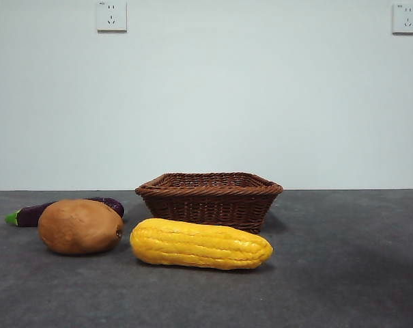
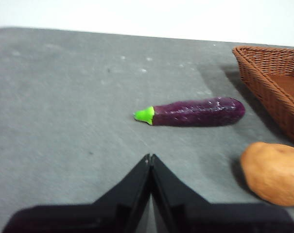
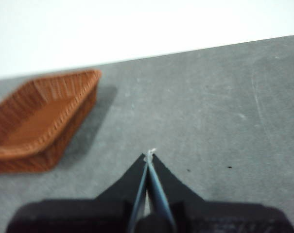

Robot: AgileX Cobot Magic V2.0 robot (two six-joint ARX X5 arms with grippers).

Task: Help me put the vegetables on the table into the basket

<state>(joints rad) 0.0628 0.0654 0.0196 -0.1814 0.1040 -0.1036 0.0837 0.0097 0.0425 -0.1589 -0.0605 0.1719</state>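
Observation:
The yellow corn cob (image 1: 201,244) lies on the grey table (image 1: 343,273) in front of the brown wicker basket (image 1: 209,199). The brown potato (image 1: 80,226) sits left of the corn, and the purple eggplant (image 1: 35,212) lies behind it, green stem to the left. In the left wrist view the left gripper (image 2: 150,157) is shut and empty above the table, short of the eggplant (image 2: 198,112), with the potato (image 2: 274,172) and basket (image 2: 275,82) to one side. The right gripper (image 3: 150,153) is shut and empty over bare table, apart from the basket (image 3: 42,119), which looks empty.
A white wall (image 1: 206,102) with two sockets (image 1: 111,16) stands behind the table. Neither arm shows in the front view. Bare table lies right of the basket.

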